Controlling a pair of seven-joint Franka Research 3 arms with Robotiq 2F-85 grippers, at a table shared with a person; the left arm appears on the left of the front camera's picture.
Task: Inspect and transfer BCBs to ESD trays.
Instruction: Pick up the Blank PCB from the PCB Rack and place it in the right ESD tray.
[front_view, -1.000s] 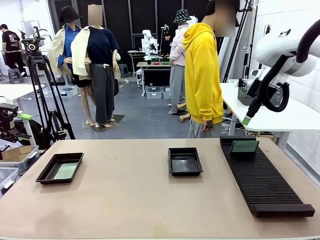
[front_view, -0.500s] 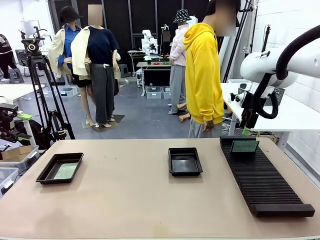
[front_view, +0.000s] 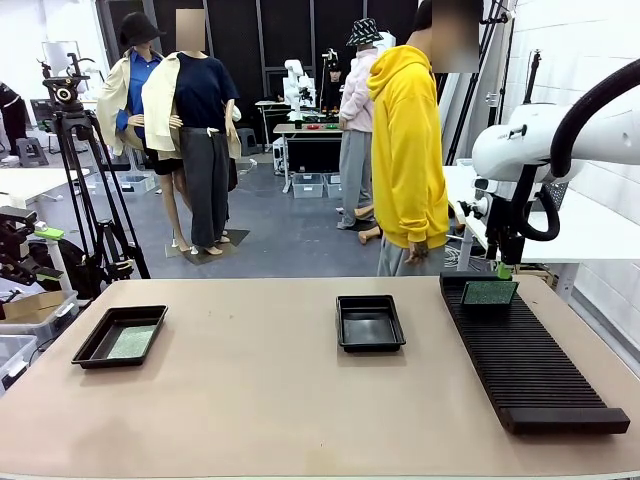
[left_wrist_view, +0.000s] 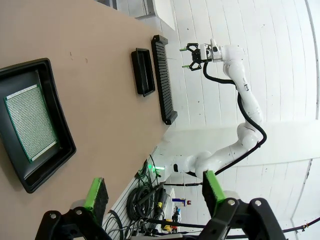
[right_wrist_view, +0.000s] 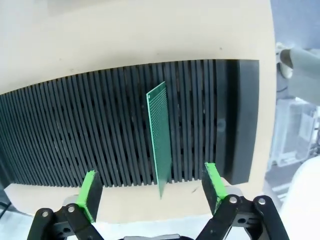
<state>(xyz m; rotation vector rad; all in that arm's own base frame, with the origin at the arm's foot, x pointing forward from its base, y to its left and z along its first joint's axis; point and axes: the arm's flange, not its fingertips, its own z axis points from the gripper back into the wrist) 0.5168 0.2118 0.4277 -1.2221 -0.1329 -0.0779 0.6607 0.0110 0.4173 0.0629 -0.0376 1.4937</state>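
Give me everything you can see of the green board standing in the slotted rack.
The BCB is a thin green rectangular board with a fine dot grid. It stands on edge in one slot near the far end of the black ribbed rack, touched only by the rack. The open right hand hangs above it, not touching.

Bare tabletop (front_view: 250, 400) flanks the middle tray (front_view: 370, 325); board (right_wrist_view: 160, 140) stands upright in rack (right_wrist_view: 75, 130).

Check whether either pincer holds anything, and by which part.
Nothing is held. The right pincer is open over the BCB standing in the rack; the left pincer is open too.
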